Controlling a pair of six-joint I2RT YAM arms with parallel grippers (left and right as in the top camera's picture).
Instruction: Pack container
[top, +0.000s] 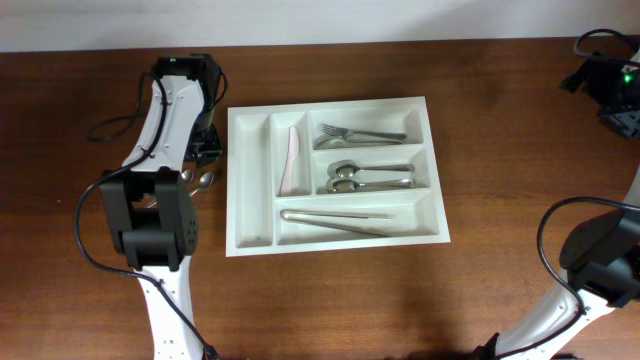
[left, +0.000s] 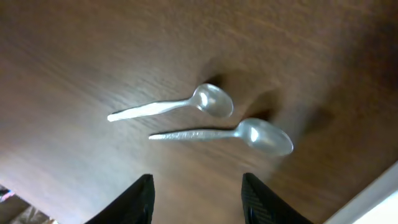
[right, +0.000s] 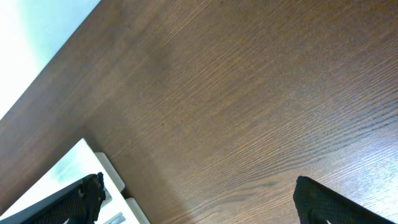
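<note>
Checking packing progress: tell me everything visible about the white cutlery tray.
The white, plastic-looking tray lies flat on the brown wooden table. It has two narrow compartments at its left, three wide ones stacked at right. The leftmost is empty; the next holds a pale knife; the wide ones hold, top down, at least one fork, spoons, a long pale utensil.

Container (top: 252, 185): large white plastic cutlery tray, rectangular, open side up. It lies flat on the brown wooden table (top: 500, 120), near the middle and slightly askew to the table edge.

- Layout: two narrow upright compartments on the left, three wide ones stacked on the right.
- Second narrow slot: one pale knife (top: 292, 160).
- Top wide slot: metal forks (top: 360, 133).
- Middle wide slot: metal spoons (top: 365, 177).
- Bottom wide slot: long pale utensil (top: 335, 217), type not discernible.
</note>
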